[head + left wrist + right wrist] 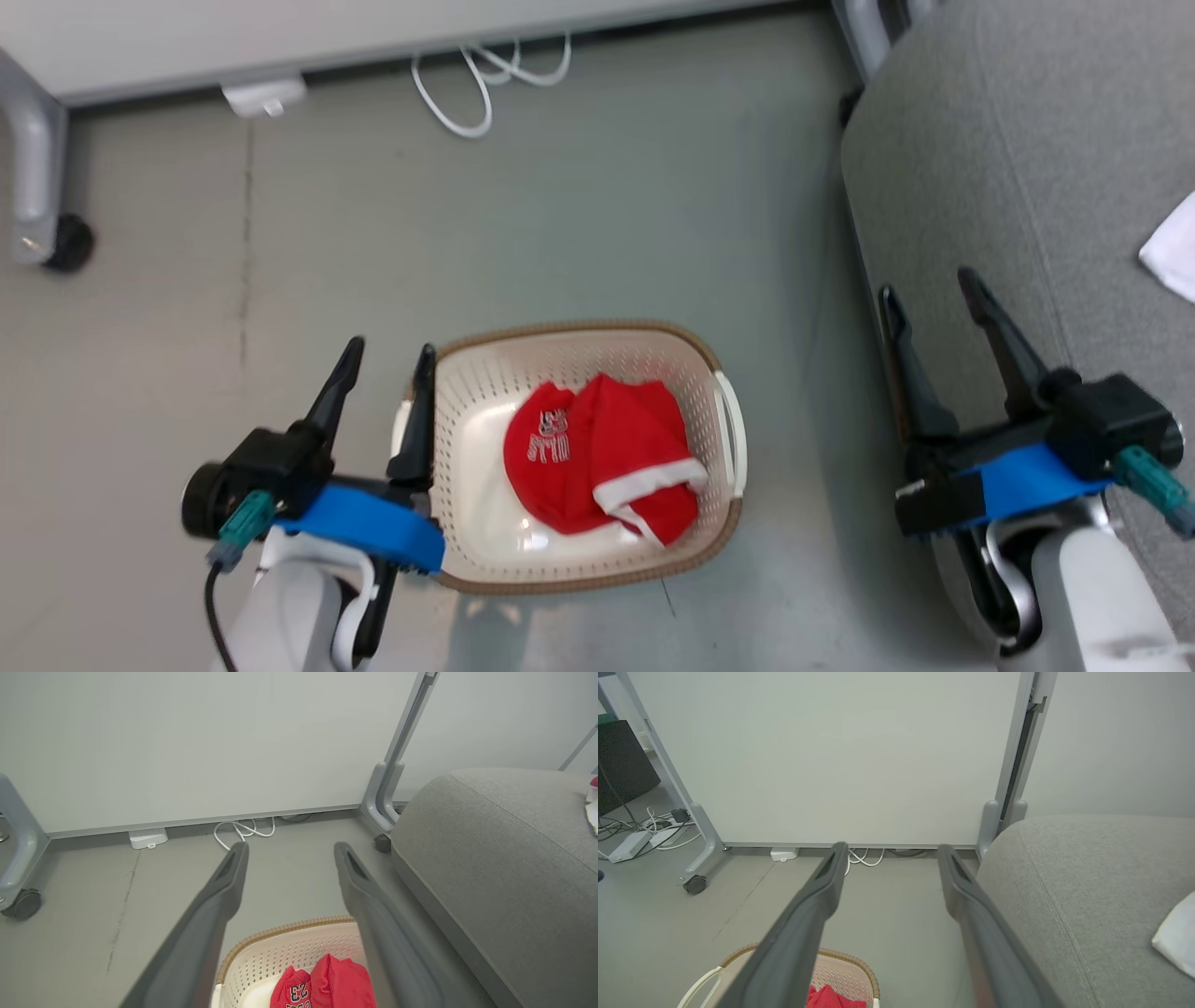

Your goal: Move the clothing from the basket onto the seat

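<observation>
1. The basket (pixel 485 383) stands on the grey floor (pixel 597 205), between the two arms and near the sofa (pixel 1008 140), with a strip of floor between them
2. The red clothing (pixel 597 448) lies bunched on the basket bottom, with white lettering on its left part and a white trim band at the near right. The left wrist view shows "23" on it
3. A white cloth (pixel 1172 247) lies on the sofa, at the right edge of the head view, well apart from the basket
4. The left gripper (pixel 390 351) has its fingers spread wide with nothing between them. In the head view its inner finger overlaps the basket's left rim; contact cannot be told
5. The right gripper (pixel 926 285) also has its fingers spread wide and holds nothing. It hangs over the sofa's left edge, to the right of the basket
6. Both wrist views look along the open fingers toward a pale panel (pixel 859 756) on grey legs
7. A white cable (pixel 476 84) lies looped on the floor by the panel's foot, with a small white box (pixel 264 96) to its left and a black caster (pixel 70 243) at far left
</observation>
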